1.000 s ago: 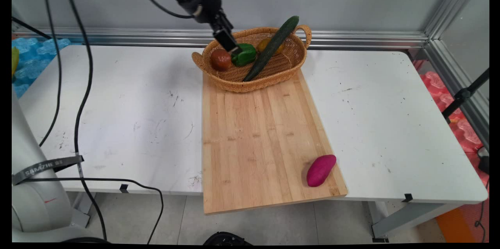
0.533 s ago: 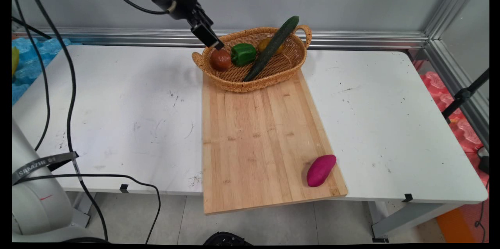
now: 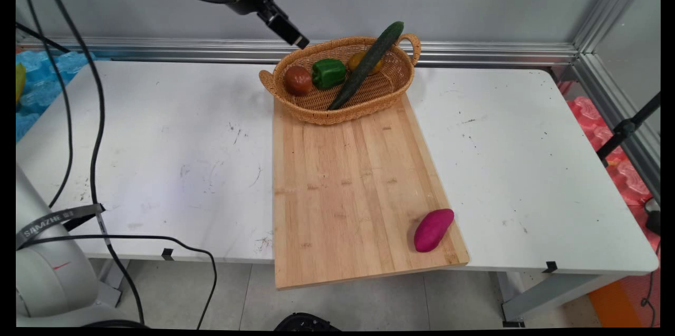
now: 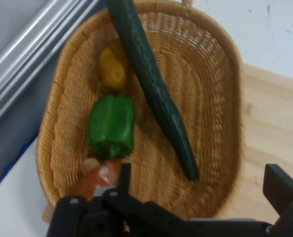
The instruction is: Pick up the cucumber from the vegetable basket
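Note:
My gripper (image 3: 299, 40) hangs open and empty above the back left rim of a wicker basket (image 3: 343, 114). In the hand view its fingers (image 4: 123, 174) stand wide apart over the basket (image 4: 233, 74). Inside lie a red-brown tomato (image 3: 298, 80), a green pepper (image 3: 328, 73), a yellow fruit (image 3: 358, 60) and a long cucumber (image 3: 366, 64) that leans over the far rim. The hand view shows the pepper (image 4: 111, 127), the cucumber (image 4: 156, 94), the yellow fruit (image 4: 112, 69) and the tomato (image 4: 99, 178) partly behind the gripper (image 4: 201, 180).
The basket stands at the far end of a wooden cutting board (image 3: 348, 188). A purple sweet potato (image 3: 433, 229) lies near the board's front right corner. Black cables (image 3: 97, 114) hang over the table's left side. A metal rail (image 3: 474, 54) runs along the back.
The gripper drew back from the green pepper, moving left and then rising above the basket's rim. The pepper stays in the basket.

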`<state>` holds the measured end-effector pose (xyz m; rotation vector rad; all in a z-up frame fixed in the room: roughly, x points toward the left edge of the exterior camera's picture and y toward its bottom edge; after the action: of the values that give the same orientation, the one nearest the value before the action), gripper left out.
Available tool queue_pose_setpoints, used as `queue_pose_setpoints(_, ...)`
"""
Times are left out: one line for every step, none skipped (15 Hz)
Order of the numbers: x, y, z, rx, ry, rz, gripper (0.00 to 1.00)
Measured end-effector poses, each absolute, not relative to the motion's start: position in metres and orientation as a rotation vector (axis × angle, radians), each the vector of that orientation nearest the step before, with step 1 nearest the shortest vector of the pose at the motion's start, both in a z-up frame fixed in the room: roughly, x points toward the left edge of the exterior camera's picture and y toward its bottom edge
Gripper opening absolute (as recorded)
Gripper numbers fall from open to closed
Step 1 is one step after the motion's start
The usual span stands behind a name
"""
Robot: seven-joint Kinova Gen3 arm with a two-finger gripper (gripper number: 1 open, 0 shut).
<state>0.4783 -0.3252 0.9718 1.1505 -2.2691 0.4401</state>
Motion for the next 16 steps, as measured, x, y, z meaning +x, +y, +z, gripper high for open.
queue_pose_setpoints(0.477,-0.332,0.970,1.166,-2.252,0.447,1.00)
queue_pose_setpoints(0.475,-0.339,0.967,1.181,-2.236,0.452,1.00)
queue_pose_setpoints(0.472,-0.346,0.964,1.192,-2.224,0.456,1.00)
queue_pose_setpoints(0.469,-0.354,0.960,1.206,-2.211,0.461,1.00)
queue_pose_setpoints(0.466,-0.364,0.955,1.221,-2.199,0.465,1.00)
queue_pose_setpoints(0.462,-0.372,0.950,1.233,-2.190,0.469,1.00)
queue_pose_setpoints(0.459,-0.377,0.947,1.241,-2.184,0.470,1.00)
queue_pose_setpoints(0.455,-0.386,0.941,1.253,-2.176,0.472,1.00)
queue_pose_setpoints(0.450,-0.395,0.935,1.265,-2.169,0.474,1.00)
queue_pose_setpoints(0.444,-0.404,0.928,1.276,-2.163,0.473,1.00)
queue_pose_setpoints(0.440,-0.412,0.922,1.285,-2.158,0.472,1.00)
queue_pose_setpoints(0.434,-0.421,0.915,1.294,-2.154,0.472,1.00)
queue_pose_setpoints(0.428,-0.430,0.907,1.303,-2.150,0.472,1.00)
queue_pose_setpoints(0.424,-0.439,0.900,1.312,-2.148,0.472,1.00)
queue_pose_setpoints(0.418,-0.447,0.892,1.324,-2.147,0.471,1.00)
queue_pose_setpoints(0.413,-0.456,0.884,1.336,-2.147,0.468,1.00)
